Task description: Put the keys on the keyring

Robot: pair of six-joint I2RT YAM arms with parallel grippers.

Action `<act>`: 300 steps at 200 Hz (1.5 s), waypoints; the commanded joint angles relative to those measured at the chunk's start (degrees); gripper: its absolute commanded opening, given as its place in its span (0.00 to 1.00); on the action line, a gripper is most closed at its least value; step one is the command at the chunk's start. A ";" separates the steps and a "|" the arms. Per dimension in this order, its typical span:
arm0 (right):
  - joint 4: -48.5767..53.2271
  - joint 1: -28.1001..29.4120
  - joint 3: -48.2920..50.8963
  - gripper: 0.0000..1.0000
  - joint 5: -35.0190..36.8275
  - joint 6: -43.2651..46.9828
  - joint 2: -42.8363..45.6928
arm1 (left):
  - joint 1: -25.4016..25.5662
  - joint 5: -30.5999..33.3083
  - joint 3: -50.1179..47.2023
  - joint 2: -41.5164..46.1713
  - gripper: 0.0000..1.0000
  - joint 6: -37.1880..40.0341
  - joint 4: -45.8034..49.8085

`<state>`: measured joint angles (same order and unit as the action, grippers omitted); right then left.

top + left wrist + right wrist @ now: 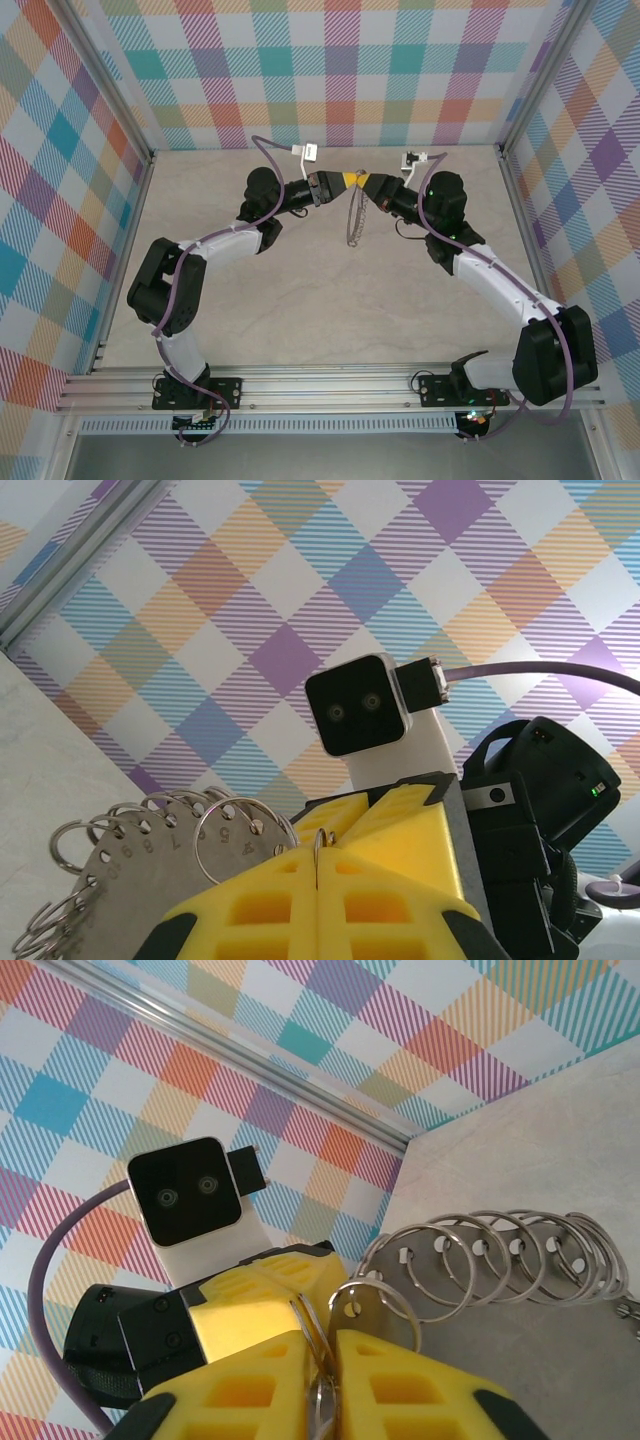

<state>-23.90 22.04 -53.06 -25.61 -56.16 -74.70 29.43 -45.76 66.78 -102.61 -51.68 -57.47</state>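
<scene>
Plaid walls, beige table; left pincer, right pincer both clamp one keyring.

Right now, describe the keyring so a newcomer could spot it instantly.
Look above the far middle of the table, where the left hand and right hand meet tip to tip. The keyring hangs from between them. It is the one grey metal piece there, its rim fringed with small silvery split rings.

Left gripper meets right gripper — keyring hangs from them.
</scene>
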 commanded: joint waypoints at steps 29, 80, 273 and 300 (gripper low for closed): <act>-0.53 -0.31 -2.75 0.00 -0.77 1.59 -0.24 | -0.34 -0.56 0.39 -0.13 0.00 -0.27 -4.14; 5.74 -0.51 -3.86 0.00 -0.77 6.06 1.13 | -0.56 -0.66 0.72 0.19 0.02 0.40 -2.71; 12.18 -5.85 -9.61 0.00 -28.09 18.60 -5.64 | -5.92 -12.50 3.59 6.57 0.37 18.28 20.84; 10.87 -5.78 -9.17 0.00 -28.32 17.71 -5.55 | -5.71 -13.10 4.02 6.02 0.37 18.02 20.70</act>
<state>-8.29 16.47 -60.88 -51.31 -38.50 -81.30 23.70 -56.60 68.82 -95.37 -34.85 -37.12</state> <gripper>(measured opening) 0.049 0.367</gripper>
